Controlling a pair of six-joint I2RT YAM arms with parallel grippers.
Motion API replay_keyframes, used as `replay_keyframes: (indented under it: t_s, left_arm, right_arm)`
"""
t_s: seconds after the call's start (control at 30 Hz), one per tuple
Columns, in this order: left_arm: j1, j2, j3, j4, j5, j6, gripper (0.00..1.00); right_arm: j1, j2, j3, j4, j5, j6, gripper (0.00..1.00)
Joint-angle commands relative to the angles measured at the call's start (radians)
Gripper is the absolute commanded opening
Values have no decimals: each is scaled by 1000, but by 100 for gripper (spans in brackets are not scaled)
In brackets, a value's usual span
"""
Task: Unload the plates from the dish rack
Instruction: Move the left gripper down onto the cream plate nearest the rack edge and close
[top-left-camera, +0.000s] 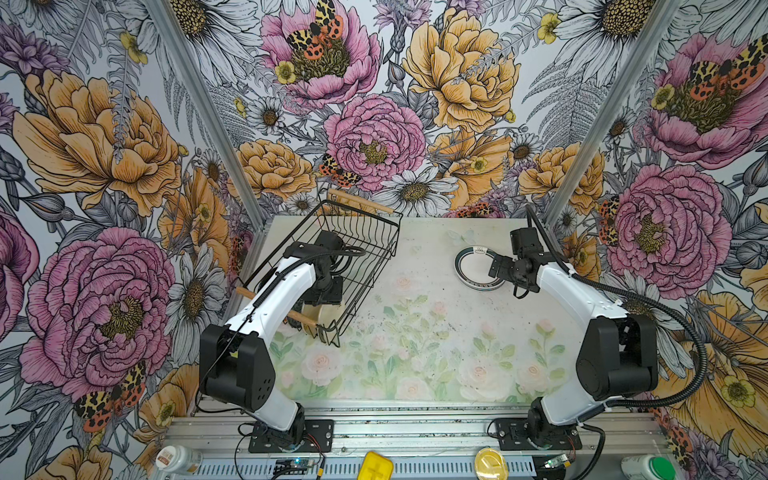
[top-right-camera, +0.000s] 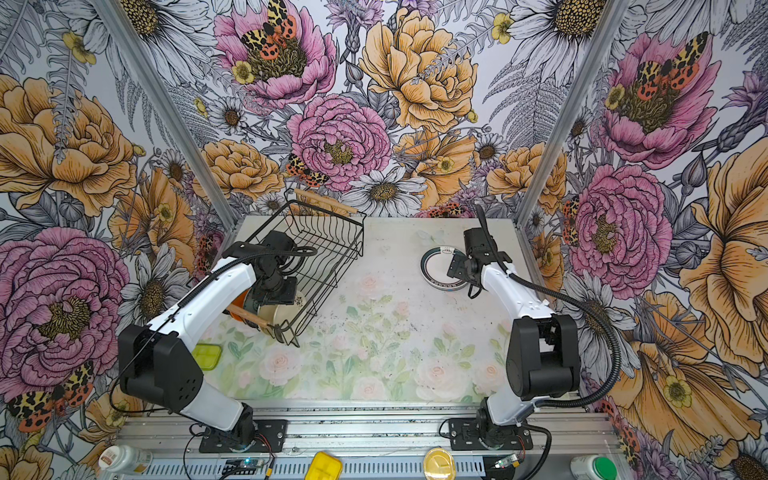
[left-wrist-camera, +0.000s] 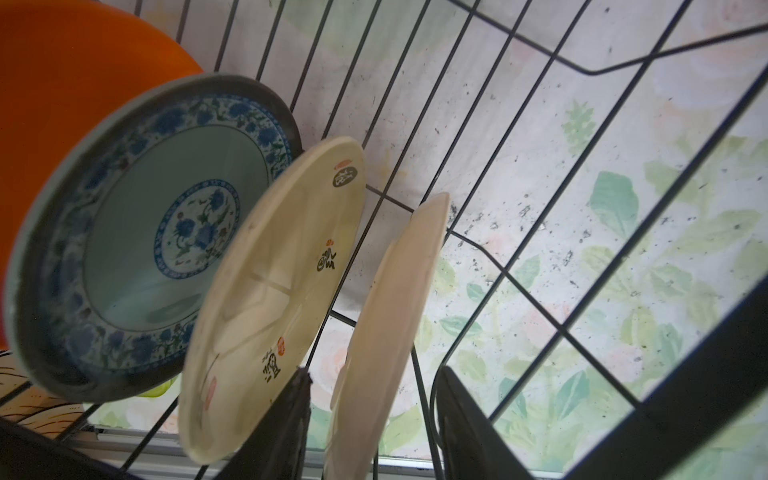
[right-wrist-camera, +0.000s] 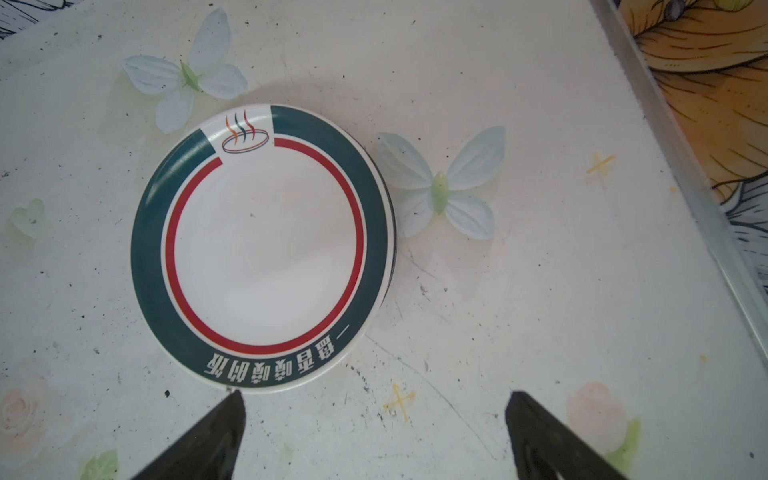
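Between left gripper (left-wrist-camera: 374, 372) fingers (left-wrist-camera: 291, 415), spread, not pinching, stands a pale plate (left-wrist-camera: 399, 291) in the rack (top-left-camera: 365, 208). Pulled askew, it may snag there or tip the cream plate (left-wrist-camera: 270, 270). Right gripper (right-wrist-camera: 376, 395) gapes.

Bright, even light fills both top views, and shadows are soft. The walls (top-left-camera: 104, 166) stretch and bend near the edges. In the left wrist view the blue patterned plate (left-wrist-camera: 137, 232) and orange plate (left-wrist-camera: 62, 104), in the dish rack (top-left-camera: 365, 232) at ten o'clock on the table (top-left-camera: 436, 332), look blurry.
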Motion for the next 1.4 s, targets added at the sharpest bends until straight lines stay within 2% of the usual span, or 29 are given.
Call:
replay_keyframes:
  t_s: [0.0,0.4,0.8,1.2,1.37]
  left_arm:
    - [20,10,32,-31,-2,44,47]
    - [22,27,30,-46,-5,45,27]
    - [21,57,41,-59,-4,50,17]
    - [19,51,55,-67,10,54,12]
    - [19,47,60,-70,19,58,5]
  right_arm:
    - [-8,-34,-11,18,9,-6,99]
    - [-14,-45,-20,27,5,-9,99]
    - [-28,-70,-36,35,-8,-12,99]
    - [-46,-73,-43,48,-38,-11,99]
    - [-49,-68,-43,55,-47,-8,99]
